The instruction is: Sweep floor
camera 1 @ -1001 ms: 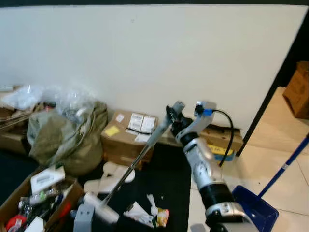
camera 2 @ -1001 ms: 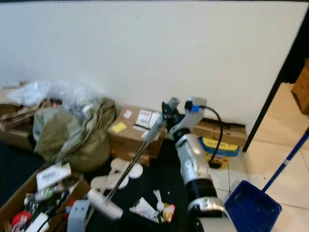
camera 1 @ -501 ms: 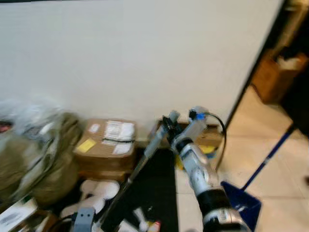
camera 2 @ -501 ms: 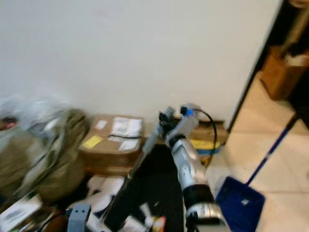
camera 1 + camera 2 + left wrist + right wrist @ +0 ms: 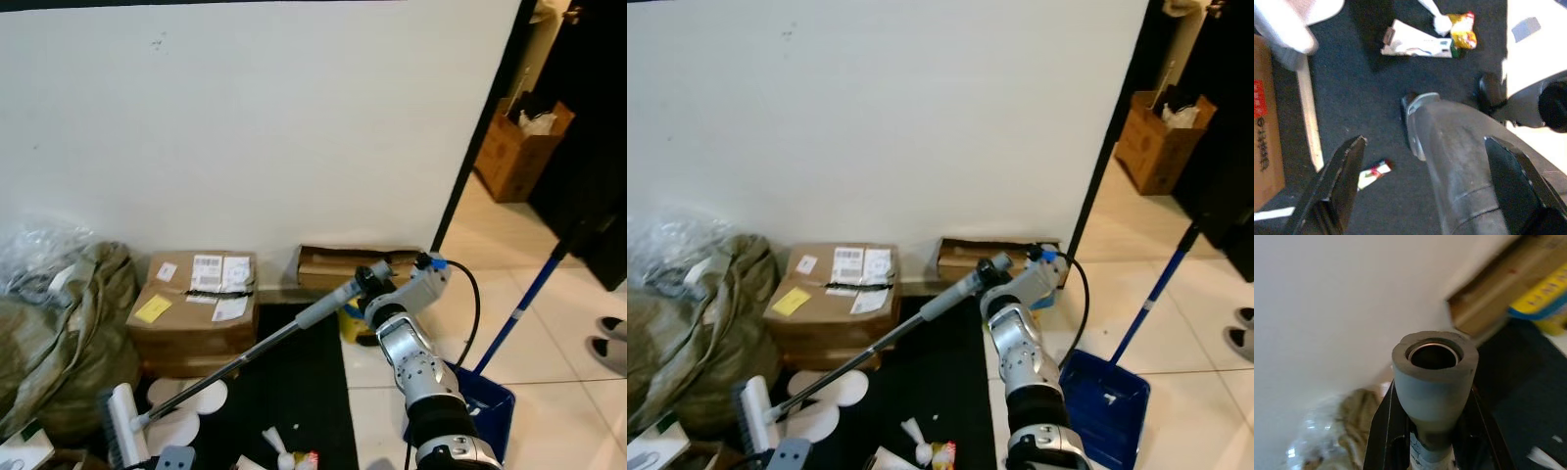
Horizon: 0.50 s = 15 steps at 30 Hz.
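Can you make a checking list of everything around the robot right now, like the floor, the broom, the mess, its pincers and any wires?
Surface: black mat beside pale floor tiles.
Job's things: broom slanting down to its white head above the mat; blue dustpan on the tiles.
Clutter: wrappers on the mat, taped box, green bag.
Pincers: right pincer shut on the broom's grey grip; left pincer open above the mat.
Cables: black cable looping from the right wrist.
Surroundings: white wall, dark doorway, box beyond.

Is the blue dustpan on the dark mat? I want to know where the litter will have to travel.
No, the blue dustpan stands on the pale tiles to the right of the dark mat.
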### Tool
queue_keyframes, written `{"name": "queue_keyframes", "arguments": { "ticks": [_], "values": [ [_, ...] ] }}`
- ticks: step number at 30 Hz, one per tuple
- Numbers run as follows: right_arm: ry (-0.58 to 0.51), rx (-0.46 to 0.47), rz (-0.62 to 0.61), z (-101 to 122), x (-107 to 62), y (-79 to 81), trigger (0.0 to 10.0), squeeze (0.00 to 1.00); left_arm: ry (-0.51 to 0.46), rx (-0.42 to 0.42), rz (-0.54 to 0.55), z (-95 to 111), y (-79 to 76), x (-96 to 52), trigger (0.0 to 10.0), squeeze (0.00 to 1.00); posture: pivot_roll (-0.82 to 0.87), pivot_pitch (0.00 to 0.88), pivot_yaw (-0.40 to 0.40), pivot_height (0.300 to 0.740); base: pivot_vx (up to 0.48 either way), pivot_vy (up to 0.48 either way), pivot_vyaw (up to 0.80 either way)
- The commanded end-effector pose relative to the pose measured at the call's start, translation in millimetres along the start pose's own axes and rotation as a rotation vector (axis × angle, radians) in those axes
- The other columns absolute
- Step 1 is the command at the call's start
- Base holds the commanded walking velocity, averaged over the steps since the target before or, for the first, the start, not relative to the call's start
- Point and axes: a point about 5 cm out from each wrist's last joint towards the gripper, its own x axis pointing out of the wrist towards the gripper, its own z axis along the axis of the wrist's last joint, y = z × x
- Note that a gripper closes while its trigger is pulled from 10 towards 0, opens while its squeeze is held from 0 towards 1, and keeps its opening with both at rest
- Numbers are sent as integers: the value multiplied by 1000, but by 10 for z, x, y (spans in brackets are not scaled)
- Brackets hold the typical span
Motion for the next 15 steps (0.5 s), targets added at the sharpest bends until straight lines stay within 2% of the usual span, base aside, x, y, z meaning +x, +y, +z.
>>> {"name": "queue_keyframes", "arguments": {
  "ticks": [1,2,6,9,13,15],
  "values": [
    [112,149,6,-639,-138,358,10000,0,35,30,-6,-91,45,-35,10000,0,-10,157,19,740,0,0,0],
    [112,149,6,-639,-138,358,10000,0,35,30,-6,-91,45,-35,10000,0,-10,157,19,740,0,0,0],
    [123,12,-79,-760,-188,248,10000,0,39,46,-3,-111,80,-53,10000,0,-15,190,20,740,0,0,0],
    [114,-40,-77,-789,-212,220,10000,0,28,56,6,-92,102,-54,10000,0,-18,209,16,740,0,0,0],
    [113,-57,-75,-802,-221,210,10000,0,22,64,10,-78,113,-54,10000,0,-18,213,16,740,0,0,0],
    [105,-97,-102,-853,-251,138,10000,0,-25,86,9,32,146,-42,10000,0,-18,256,0,740,0,0,0]
  ]
}}
